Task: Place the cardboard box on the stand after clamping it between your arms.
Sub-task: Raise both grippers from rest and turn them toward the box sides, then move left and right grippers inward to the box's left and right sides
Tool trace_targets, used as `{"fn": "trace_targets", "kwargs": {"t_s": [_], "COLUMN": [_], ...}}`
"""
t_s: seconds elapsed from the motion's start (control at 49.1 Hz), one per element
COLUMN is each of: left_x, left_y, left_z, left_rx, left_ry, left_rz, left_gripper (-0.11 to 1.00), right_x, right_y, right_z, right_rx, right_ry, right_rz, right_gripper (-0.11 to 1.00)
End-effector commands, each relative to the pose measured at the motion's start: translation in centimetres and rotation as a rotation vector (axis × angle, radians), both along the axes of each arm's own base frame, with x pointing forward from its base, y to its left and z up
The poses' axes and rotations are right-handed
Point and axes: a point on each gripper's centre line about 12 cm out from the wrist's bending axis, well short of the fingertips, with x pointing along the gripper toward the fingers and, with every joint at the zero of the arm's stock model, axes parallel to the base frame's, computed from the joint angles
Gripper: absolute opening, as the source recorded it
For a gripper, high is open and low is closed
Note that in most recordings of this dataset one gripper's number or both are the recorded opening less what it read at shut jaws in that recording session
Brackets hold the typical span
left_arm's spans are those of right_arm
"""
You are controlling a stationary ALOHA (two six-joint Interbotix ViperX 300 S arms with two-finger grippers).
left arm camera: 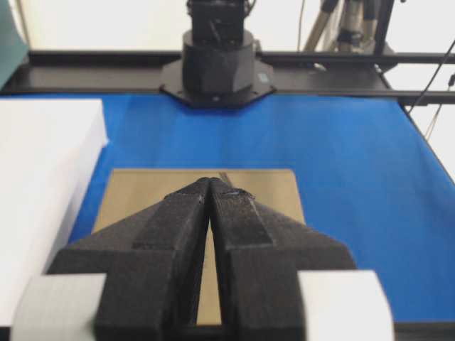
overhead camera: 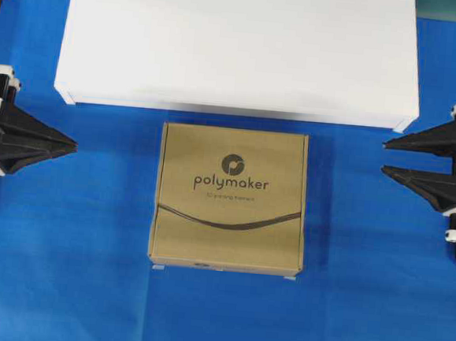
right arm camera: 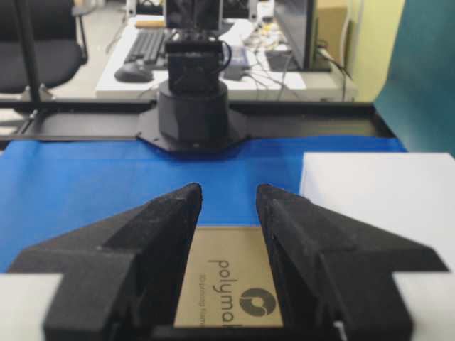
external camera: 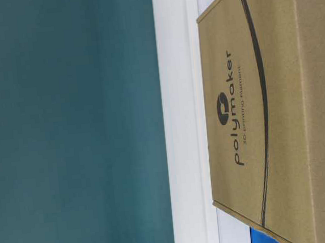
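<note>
The cardboard box (overhead camera: 230, 198) lies mid-tabletop, just before the stand (overhead camera: 239, 49) at the far edge (not touching). The left tool (overhead camera: 73, 146) is clenched empty; the right tool (overhead camera: 385, 157) stands parted, empty.

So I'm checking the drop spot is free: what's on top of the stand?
Nothing shows on the stand; its flat white top is bare where visible. The overhead view cuts off its far edge, so that strip can't be checked. The box lies on the blue cloth in front of it.

Robotics laboratory bench within an office-like room.
Blue cloth (overhead camera: 62, 268) covers the table; behind a black rail (right arm camera: 298, 119) stand a desk with keyboard (right arm camera: 146, 46), mouse (right arm camera: 128, 71), monitor (right arm camera: 295, 32) and office chair (right arm camera: 43, 50).
</note>
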Motion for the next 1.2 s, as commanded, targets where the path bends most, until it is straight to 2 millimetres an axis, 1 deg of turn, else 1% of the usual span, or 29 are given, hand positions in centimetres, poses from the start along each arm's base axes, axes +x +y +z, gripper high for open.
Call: {"fn": "trace_targets", "kwargs": {"t_s": [0.0, 0.061, 0.102, 0.142, 0.224, 0.326, 0.427, 0.549, 0.692, 0.834, 0.956, 1.038, 1.079, 1.119, 1.18], "left_x": [0.5, 0.8, 0.9, 1.1, 1.3, 1.4, 1.5, 1.8, 2.5, 3.5, 4.4, 4.9, 5.1, 5.3, 5.6], "left_y": [-0.2, -0.1, -0.1, 0.0, 0.1, 0.3, 0.4, 0.5, 0.7, 1.1, 1.3, 1.5, 1.8, 1.9, 2.2], "left_z": [0.6, 0.7, 0.7, 0.8, 0.7, 0.4, -0.1, -1.0, -2.0, -3.1, -4.0, -4.6, -4.9, -5.2, -5.9], "left_rx": [0.022, 0.024, 0.024, 0.025, 0.025, 0.029, 0.036, 0.038, 0.041, 0.029, 0.029, 0.029, 0.025, 0.024, 0.012], "left_ry": [0.006, 0.026, 0.052, 0.081, 0.180, 0.330, 0.453, 0.537, 0.596, 0.660, 0.726, 0.762, 0.777, 0.793, 0.817], "left_rz": [-0.011, -0.009, -0.008, -0.004, 0.002, 0.013, 0.020, 0.021, 0.030, 0.046, 0.051, 0.054, 0.064, 0.067, 0.080], "left_gripper": [0.05, 0.06, 0.02, 0.00, 0.00, 0.00, 0.00, 0.00, 0.00, 0.00, 0.00, 0.01, 0.02, 0.05, 0.17], "right_x": [0.3, 0.5, 0.7, 0.8, 1.2, 1.7, 2.0, 2.4, 3.4, 4.1, 4.3, 4.3, 4.3, 4.2, 4.1], "right_y": [-0.1, -0.2, -0.2, -0.2, -0.1, 0.0, 0.1, 0.1, 0.0, -0.1, -0.1, -0.1, -0.1, -0.1, -0.1], "right_z": [0.8, 0.8, 0.8, 0.7, 0.6, -0.1, -1.4, -3.4, -5.2, -6.5, -7.4, -7.8, -8.0, -8.2, -8.5], "right_rx": [0.024, 0.064, 0.083, 0.094, 0.103, 0.112, 0.111, 0.103, 0.091, 0.074, 0.068, 0.073, 0.071, 0.070, 0.070], "right_ry": [-0.017, 0.026, 0.071, 0.123, 0.251, 0.426, 0.590, 0.748, 0.849, 0.926, 0.989, 1.019, 1.036, 1.050, 1.070], "right_rz": [-0.003, -0.010, -0.011, -0.011, -0.008, -0.006, -0.007, -0.011, -0.016, -0.021, -0.020, -0.023, -0.023, -0.022, -0.022], "right_gripper": [0.14, 0.14, 0.10, 0.07, 0.04, 0.04, 0.04, 0.05, 0.05, 0.07, 0.13, 0.20, 0.26, 0.35, 0.51]}}
